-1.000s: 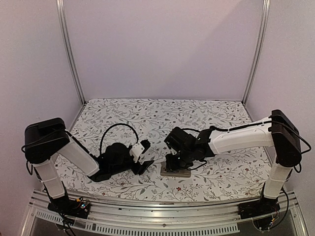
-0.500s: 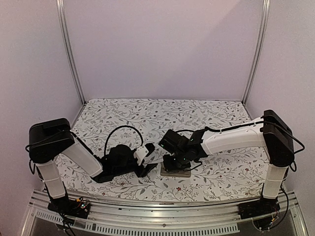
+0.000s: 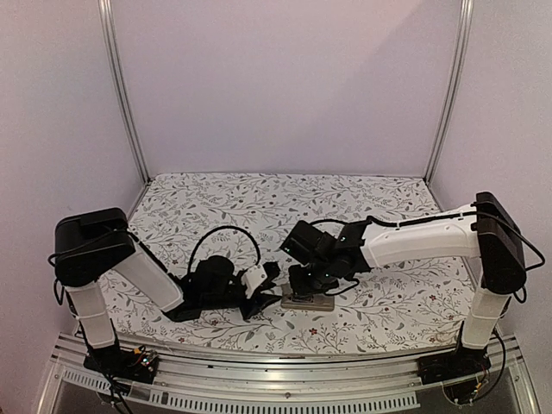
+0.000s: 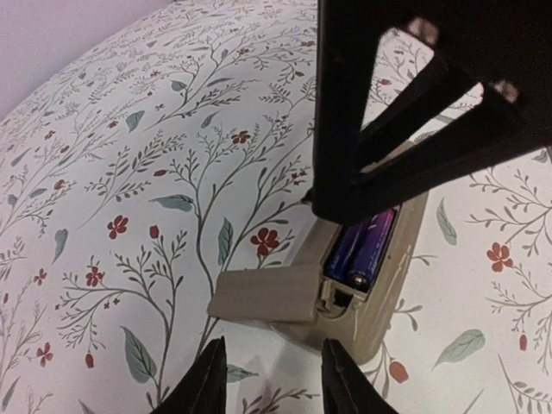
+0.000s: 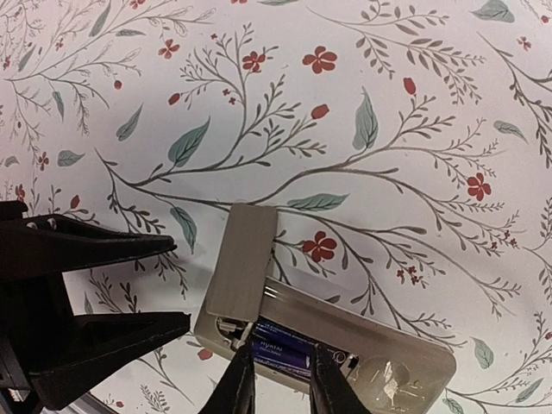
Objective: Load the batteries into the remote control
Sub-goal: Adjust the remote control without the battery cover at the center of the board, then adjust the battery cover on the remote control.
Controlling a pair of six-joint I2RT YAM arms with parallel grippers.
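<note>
The remote control [image 5: 379, 345] lies back-up on the floral tabletop [image 5: 388, 129], near its front edge, between the two arms. Its battery bay is uncovered, and both batteries [image 5: 280, 352] sit side by side inside it. The tan battery cover [image 5: 244, 267] lies off the bay, butted against the remote's end and skewed across it.

The right gripper [image 5: 280, 384] is directly over the bay with its jaws narrowly apart, astride the batteries. Whether they pinch the cells or only press on them I cannot tell. The left gripper [image 4: 274, 384] is low beside the cover, with its jaws apart and nothing between them.

The loading looks nearly done, and the cover probably needs refitting.

- If the right jaws lift while gripping a cell, they could pull it out of its contacts.
- A hard push on the cover from the left could slide the whole remote, since nothing clearly pins it.
- The two grippers are close together, so closing in further risks them knocking each other.
</note>
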